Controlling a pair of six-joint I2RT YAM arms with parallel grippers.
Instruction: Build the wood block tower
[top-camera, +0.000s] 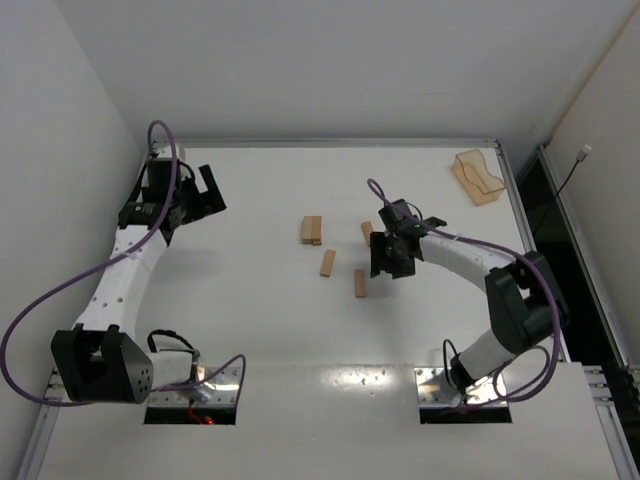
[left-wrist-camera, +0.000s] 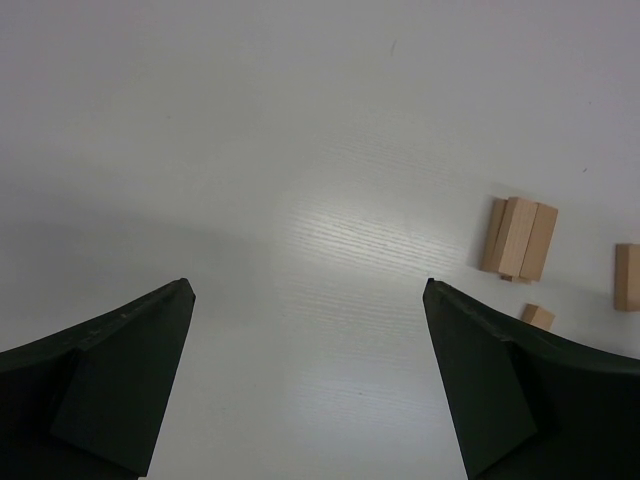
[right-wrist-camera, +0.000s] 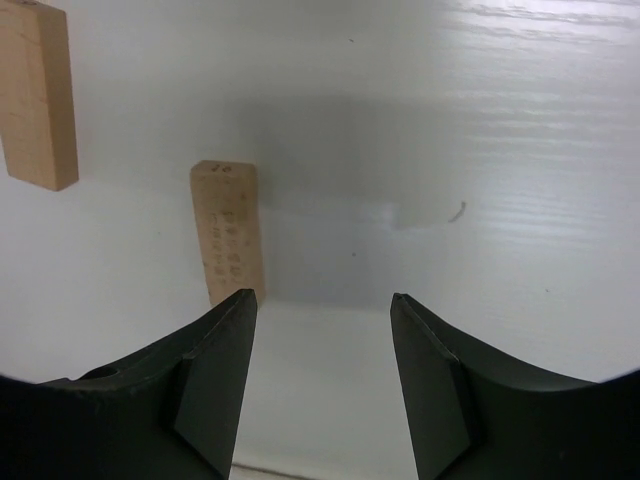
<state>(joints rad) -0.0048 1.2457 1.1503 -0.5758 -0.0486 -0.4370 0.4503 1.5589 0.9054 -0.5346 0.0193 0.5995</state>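
Note:
A small tower of light tan wood blocks lies mid-table; it also shows in the left wrist view. Loose wood blocks lie at the centre, right of that, and beside the right gripper. My right gripper is open and empty, low over the table. In the right wrist view one block lies just beyond its left fingertip and another at the top left. My left gripper is open and empty at the far left, also in its wrist view.
A translucent orange-tan tray stands at the back right corner. In the left wrist view two more loose blocks lie right of the stack, one at the edge and one partly behind the right finger. White walls border the table.

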